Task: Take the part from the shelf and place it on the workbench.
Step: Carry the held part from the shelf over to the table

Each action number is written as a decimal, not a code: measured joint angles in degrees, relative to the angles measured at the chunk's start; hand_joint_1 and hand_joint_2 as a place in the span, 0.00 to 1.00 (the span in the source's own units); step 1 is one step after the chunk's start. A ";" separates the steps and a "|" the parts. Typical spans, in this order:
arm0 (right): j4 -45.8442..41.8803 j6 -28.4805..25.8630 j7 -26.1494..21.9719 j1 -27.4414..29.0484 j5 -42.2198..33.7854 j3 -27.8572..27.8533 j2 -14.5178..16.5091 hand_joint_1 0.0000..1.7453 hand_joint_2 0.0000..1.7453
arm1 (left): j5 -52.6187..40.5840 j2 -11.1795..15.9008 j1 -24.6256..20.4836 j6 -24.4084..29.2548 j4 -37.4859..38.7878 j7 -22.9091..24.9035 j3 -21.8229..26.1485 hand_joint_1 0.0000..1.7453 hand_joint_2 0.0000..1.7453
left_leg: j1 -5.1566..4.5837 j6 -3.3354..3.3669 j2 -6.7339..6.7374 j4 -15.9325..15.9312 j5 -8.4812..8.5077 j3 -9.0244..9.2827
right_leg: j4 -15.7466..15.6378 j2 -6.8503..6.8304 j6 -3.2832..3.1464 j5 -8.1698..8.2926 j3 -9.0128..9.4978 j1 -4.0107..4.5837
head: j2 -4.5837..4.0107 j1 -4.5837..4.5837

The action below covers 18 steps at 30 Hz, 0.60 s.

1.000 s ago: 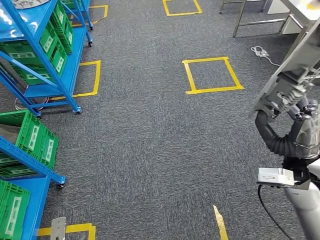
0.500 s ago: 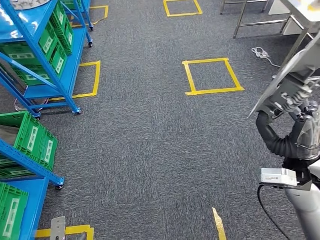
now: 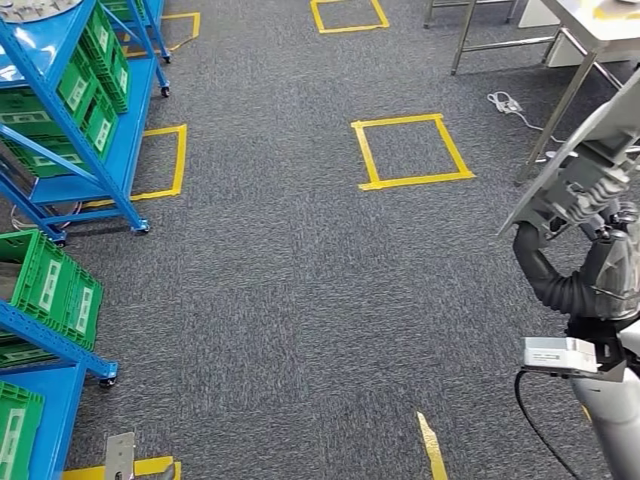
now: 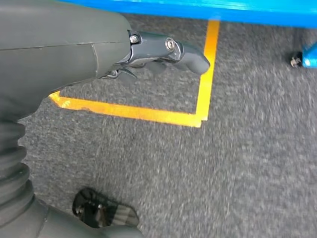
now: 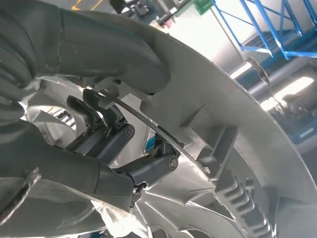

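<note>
Close at the robot's right side, its right hand (image 3: pixel 596 205) grips the part (image 3: pixel 581 150), a large silver disc-shaped piece held tilted up off the floor; from the wrist, the thumb presses on the outer face while the darker fingers (image 5: pixel 112 134) curl behind the rim among the ribs. Down on the other side, the left hand (image 4: pixel 112 49) hangs above the grey carpet (image 3: pixel 302 300), fingers held straight and close together, holding nothing, over a corner of yellow floor tape (image 4: pixel 203 94). Farther out, a yellow taped square (image 3: pixel 411 150) marks the carpet ahead. Off to the left stand the blue shelves (image 3: pixel 113 150) on castors, loaded with green crates (image 3: pixel 83 90). At the far right, beyond the part, the workbench (image 3: pixel 596 30) stands on steel legs, with a white cable (image 3: pixel 509 103) lying on the floor just beside it.
</note>
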 joint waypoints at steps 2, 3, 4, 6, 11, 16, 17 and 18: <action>-0.01 0.02 0.01 0.12 -0.27 -0.08 -0.01 1.00 1.00 | 0.02 -0.03 -0.06 0.15 0.00 0.12 -0.01 0.00 1.00 | 0.11 0.38 0.56 -0.78 0.20 0.30 | 0.18 0.08 0.61 -0.32 -0.32 -0.14 | 0.00 0.04; -0.02 0.03 0.02 0.14 -0.42 -0.16 -0.02 1.00 1.00 | -0.01 -0.04 -0.10 0.19 0.00 0.14 -0.01 0.00 1.00 | 0.19 0.64 0.87 -1.23 0.37 0.52 | 1.20 -0.15 0.84 -1.07 -0.90 -0.15 | 0.00 0.09; -0.02 0.03 0.02 0.18 -0.57 -0.28 -0.02 1.00 1.00 | -0.05 -0.05 -0.14 0.20 0.00 0.13 -0.02 0.00 1.00 | 0.27 0.90 1.19 -1.63 0.52 0.72 | 3.36 -0.47 1.02 -2.33 -2.01 -0.15 | 0.00 0.15; -0.01 0.06 0.01 0.34 -0.80 -0.51 -0.02 1.00 1.00 | -0.10 -0.08 -0.15 0.20 0.00 0.10 -0.03 0.00 1.00 | 0.16 1.23 1.81 -1.72 0.46 0.83 | 10.48 -1.02 1.35 -5.57 -5.61 -0.19 | 0.00 0.23; 0.00 0.55 -0.24 0.90 -2.34 -1.08 -0.02 1.00 1.00 | -0.56 -0.21 -0.15 0.08 0.00 -0.04 -0.21 0.00 1.00 | 0.09 0.95 3.62 -1.39 -0.10 1.08 | 7.59 -2.95 2.00 -1.73 -4.67 -0.29 | 0.00 0.25; 0.00 0.81 -0.45 1.15 -3.31 -1.45 0.00 1.00 1.00 | -0.77 -0.12 -0.14 -0.04 0.00 -0.15 -0.63 0.00 1.00 | -0.61 -0.09 5.54 -0.38 -0.92 1.10 | 0.19 -4.58 0.39 0.37 -0.71 0.24 | 0.00 0.13; 0.00 0.80 -0.45 1.25 -3.35 -1.49 0.00 1.00 1.00 | -0.76 -0.10 -0.15 -0.04 0.00 -0.14 -0.64 0.00 1.00 | -0.55 -0.29 5.83 -0.25 -1.19 1.18 | 0.14 -4.03 0.12 0.45 -0.69 0.18 | 0.00 0.14; 0.00 0.79 -0.46 1.29 -3.38 -1.55 0.00 1.00 1.00 | -0.75 -0.08 -0.21 -0.04 0.00 -0.14 -0.65 0.00 1.00 | -0.41 -0.56 5.59 0.35 -1.81 1.10 | 0.09 -3.46 -0.17 0.53 -0.64 0.11 | 0.00 0.07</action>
